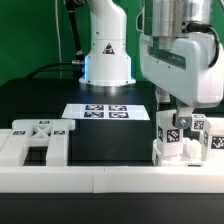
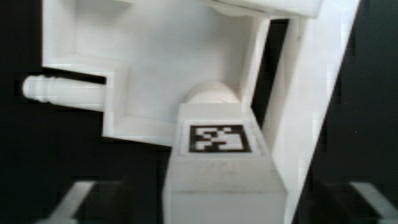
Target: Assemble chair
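Several white chair parts with black-and-white tags (image 1: pixel 172 136) stand clustered at the exterior view's right, by the front wall. My gripper (image 1: pixel 178 122) is lowered onto this cluster. In the wrist view a white chair piece with a tag (image 2: pixel 217 138) runs between my dark fingers (image 2: pixel 75 206), with a dark gap on each side. The gripper (image 2: pixel 222 212) is open and straddles the piece. A larger white part with a round peg (image 2: pixel 63 90) lies just beyond it. A flat white chair part with an X pattern (image 1: pixel 40 132) lies at the exterior view's left.
The long white border wall (image 1: pixel 110 180) runs along the front edge. The marker board (image 1: pixel 105 111) lies on the black table in front of the robot base (image 1: pixel 107 60). Green backdrop behind.
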`<state>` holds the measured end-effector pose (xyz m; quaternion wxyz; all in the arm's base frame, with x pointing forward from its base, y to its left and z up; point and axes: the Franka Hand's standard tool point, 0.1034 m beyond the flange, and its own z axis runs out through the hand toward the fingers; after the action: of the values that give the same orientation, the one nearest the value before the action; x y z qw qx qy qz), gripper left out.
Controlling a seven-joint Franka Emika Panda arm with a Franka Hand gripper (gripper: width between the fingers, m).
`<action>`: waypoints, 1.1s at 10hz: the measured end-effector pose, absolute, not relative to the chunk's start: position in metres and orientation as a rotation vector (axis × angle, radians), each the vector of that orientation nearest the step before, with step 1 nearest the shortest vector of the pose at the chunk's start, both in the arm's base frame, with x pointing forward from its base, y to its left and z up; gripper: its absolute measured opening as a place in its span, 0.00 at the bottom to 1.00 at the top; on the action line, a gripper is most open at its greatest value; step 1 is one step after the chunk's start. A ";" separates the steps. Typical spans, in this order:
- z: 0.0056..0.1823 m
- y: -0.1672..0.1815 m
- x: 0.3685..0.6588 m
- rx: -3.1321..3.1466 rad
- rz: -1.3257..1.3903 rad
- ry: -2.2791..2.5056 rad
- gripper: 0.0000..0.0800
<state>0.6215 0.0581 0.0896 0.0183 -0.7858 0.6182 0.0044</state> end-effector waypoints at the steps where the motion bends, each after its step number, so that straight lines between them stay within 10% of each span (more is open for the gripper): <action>1: 0.090 0.059 0.621 -2.474 0.013 1.876 0.78; 11: 0.090 0.061 0.622 -3.050 -0.018 0.577 0.81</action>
<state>0.6220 0.0612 0.0897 0.0186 -0.9824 0.1858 -0.0059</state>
